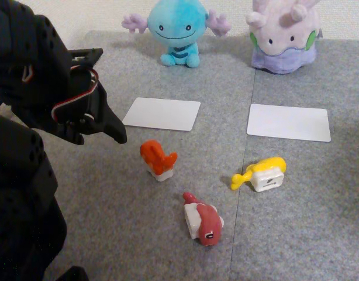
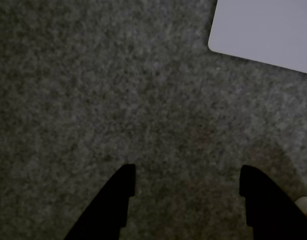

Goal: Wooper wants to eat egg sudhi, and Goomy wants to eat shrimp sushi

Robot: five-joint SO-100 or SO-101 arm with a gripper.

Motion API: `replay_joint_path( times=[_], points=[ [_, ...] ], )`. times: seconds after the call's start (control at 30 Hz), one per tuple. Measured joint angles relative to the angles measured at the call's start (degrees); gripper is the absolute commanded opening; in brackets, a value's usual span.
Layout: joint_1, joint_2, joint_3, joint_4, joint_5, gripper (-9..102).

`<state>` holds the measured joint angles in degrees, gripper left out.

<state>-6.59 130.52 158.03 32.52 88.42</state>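
in the wrist view the gripper [image 2: 186, 175] hangs over bare grey carpet [image 2: 118, 90] with its jaws partly open and nothing between them; a white card [image 2: 268, 30] shows at the upper right. in the fixed view wooper [image 1: 177, 29] sits behind the left card [image 1: 162, 113] and goomy [image 1: 283, 35] behind the right card [image 1: 289, 122]. the shrimp sushi [image 1: 158, 158] lies near the arm [image 1: 57, 93], the egg sushi [image 1: 264, 173] to its right, and a red sushi [image 1: 204, 219] nearest the camera.

You see a grey carpet floor [image 1: 296, 234] carrying two white cards [image 1: 162, 113], three toy sushi and two plush toys, all to the right of the gripper [image 1: 118, 136].
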Motion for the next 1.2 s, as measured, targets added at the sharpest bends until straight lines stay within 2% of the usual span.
replay_joint_path(
  times=[0.9, 1.2],
  points=[
    [-0.62, 0.0, -0.26, 0.0, -1.23, 25],
    [1.85, 0.0, -11.34, 5.54, -3.25, 25]
  ],
)
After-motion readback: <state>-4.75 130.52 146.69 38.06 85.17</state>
